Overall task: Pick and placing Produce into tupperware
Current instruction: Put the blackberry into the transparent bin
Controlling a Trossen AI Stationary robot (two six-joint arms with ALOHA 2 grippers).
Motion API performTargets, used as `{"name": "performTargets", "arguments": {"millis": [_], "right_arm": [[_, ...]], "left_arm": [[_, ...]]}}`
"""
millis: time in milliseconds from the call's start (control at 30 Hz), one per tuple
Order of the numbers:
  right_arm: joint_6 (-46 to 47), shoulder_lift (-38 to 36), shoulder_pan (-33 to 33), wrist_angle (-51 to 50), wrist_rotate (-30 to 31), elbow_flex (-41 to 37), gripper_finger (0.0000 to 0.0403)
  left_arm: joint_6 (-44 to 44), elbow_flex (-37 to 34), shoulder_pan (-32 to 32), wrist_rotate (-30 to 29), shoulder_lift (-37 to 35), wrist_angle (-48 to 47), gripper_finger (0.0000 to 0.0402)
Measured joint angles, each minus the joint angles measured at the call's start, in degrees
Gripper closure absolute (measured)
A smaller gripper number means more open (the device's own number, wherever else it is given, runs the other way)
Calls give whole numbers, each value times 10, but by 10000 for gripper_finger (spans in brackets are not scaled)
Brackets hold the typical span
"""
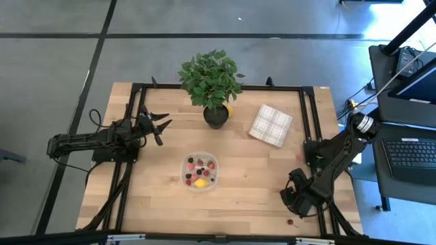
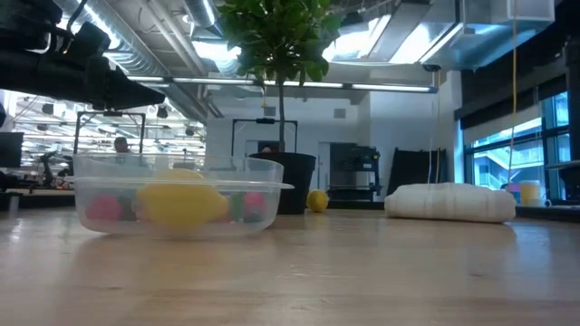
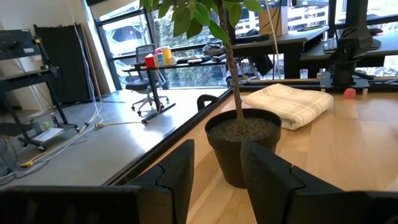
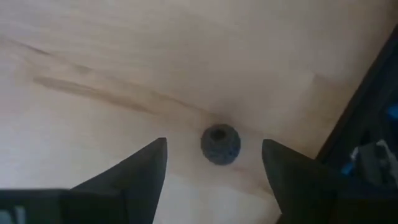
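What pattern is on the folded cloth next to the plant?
The folded cloth is white with thin grey checks, seen best in the high view.

Black plant pot (image 3: 244, 143) beyond fingers (image 3: 180, 177); folded cloth (image 3: 289, 104) behind.

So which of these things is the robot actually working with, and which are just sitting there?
Part of the job:
- tupperware with berries and a lemon
- dark berry between the open right gripper
- stray lemon

Just lying about:
- potted plant
- folded cloth
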Motion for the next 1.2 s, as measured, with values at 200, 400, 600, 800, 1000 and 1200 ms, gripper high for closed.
{"name": "performTargets", "arguments": {"millis": [200, 400, 600, 800, 1000, 1200], "right_arm": [[-13, 39, 0, 20, 0, 0, 140], [-12, 48, 0, 28, 0, 0, 140], [-11, 48, 0, 28, 0, 0, 172], [-12, 48, 0, 25, 0, 0, 231], [-13, 48, 0, 24, -15, 0, 284], [-12, 50, 0, 25, -58, 0, 305]], "left_arm": [[0, 0, 0, 0, 0, 0, 276], [-1, 0, 0, 0, 0, 0, 276], [-1, 0, 0, 0, 0, 0, 276], [-1, 0, 0, 0, 0, 0, 276], [-1, 0, 0, 0, 0, 0, 276], [-1, 0, 0, 0, 0, 0, 276]]}}
